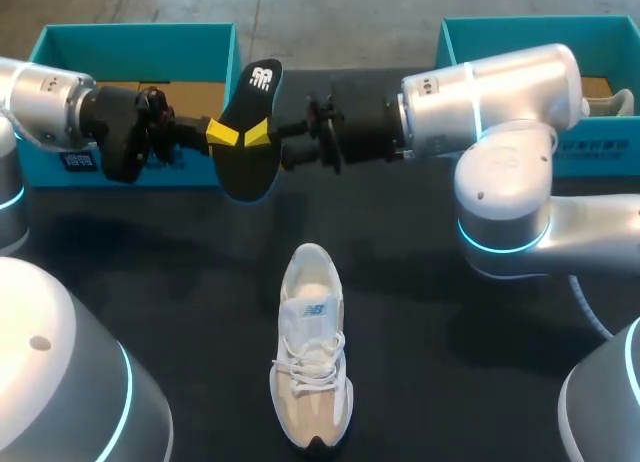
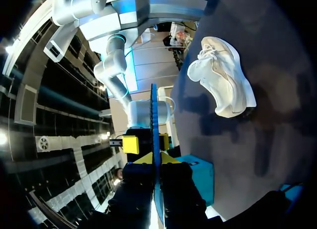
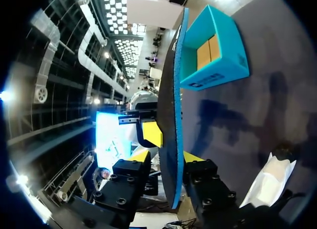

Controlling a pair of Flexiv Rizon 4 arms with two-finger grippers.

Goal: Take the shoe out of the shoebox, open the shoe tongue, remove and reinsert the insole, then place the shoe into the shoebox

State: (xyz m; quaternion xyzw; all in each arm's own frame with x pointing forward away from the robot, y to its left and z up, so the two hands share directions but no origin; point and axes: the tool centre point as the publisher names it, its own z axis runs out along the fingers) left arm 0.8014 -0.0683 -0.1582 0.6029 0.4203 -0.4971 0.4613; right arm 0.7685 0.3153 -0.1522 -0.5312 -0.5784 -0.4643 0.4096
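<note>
The black insole with a blue underside hangs on edge in the air at the table's back middle. My left gripper is shut on it from the left; in the left wrist view its yellow tips pinch the thin insole. My right gripper comes at it from the right. In its wrist view the insole stands between the fingers of my right gripper, which are still apart. The white shoe lies on the dark table below, laces up, also seen from both wrists.
An open teal shoebox with a cardboard floor stands at the back left, behind my left arm, and shows in the wrist views. A second teal box stands at the back right behind my right arm.
</note>
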